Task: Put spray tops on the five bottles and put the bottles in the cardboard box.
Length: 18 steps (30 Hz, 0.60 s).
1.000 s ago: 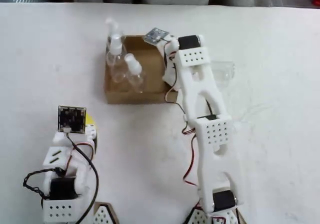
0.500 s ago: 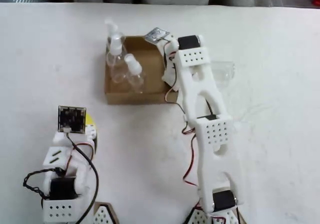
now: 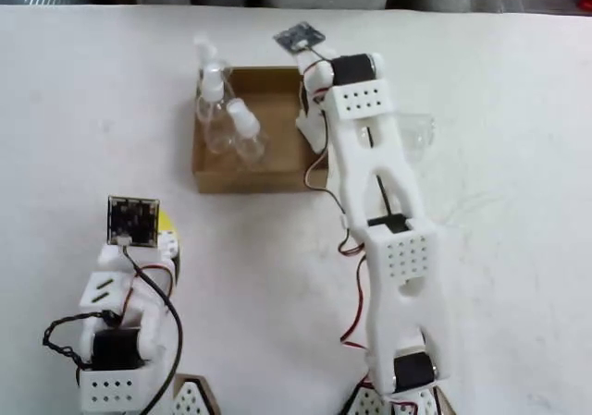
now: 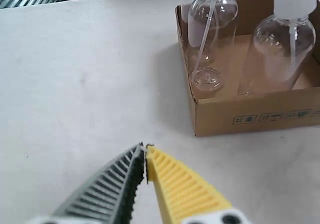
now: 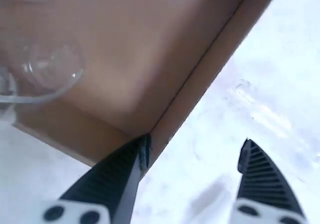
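Hovering with the right hand (image 5: 192,159) spread wide, one finger just beside a corner of the cardboard box (image 3: 268,96). Resting with the left hand (image 4: 145,151) pressed together over the tabletop (image 4: 75,84). Spotting three spray-topped bottles (image 3: 245,133) upright inside the box.

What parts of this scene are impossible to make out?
High view: the right arm covers part of the loose bottle, hiding its top end.
Left wrist view: the cardboard box is cut off by the frame edge.
Right wrist view: the boxed bottle is a blur at the edge.
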Motion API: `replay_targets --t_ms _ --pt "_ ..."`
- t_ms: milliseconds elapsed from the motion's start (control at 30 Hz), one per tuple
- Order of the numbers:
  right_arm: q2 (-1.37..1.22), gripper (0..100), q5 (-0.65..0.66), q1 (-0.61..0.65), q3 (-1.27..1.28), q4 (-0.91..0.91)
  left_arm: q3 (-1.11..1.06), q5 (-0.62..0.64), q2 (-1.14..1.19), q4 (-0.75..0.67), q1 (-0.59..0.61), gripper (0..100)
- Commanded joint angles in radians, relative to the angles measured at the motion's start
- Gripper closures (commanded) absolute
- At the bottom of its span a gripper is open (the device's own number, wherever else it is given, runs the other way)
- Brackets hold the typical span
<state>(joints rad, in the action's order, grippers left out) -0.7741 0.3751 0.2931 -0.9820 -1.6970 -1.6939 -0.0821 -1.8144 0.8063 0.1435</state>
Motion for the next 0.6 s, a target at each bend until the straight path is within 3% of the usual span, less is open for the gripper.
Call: replay_targets --t_ms 0,133,333,567 --pt "0.113 74.6 -0.063 0.010 -0.006 -0.025 0.000 -0.008 -0.007 -0.021 -0.010 98" --pt "0.186 74.7 -0.098 -0.007 0.038 -0.030 0.000 -0.009 -0.007 -0.021 -0.010 98" --pt "0.432 75.3 -0.095 -0.008 0.331 -0.028 0.000 -0.009 -0.007 -0.021 -0.010 98" --pt "0.736 86.8 -0.092 -0.024 0.706 -0.022 0.000 -0.011 -0.007 -0.021 -0.010 98"
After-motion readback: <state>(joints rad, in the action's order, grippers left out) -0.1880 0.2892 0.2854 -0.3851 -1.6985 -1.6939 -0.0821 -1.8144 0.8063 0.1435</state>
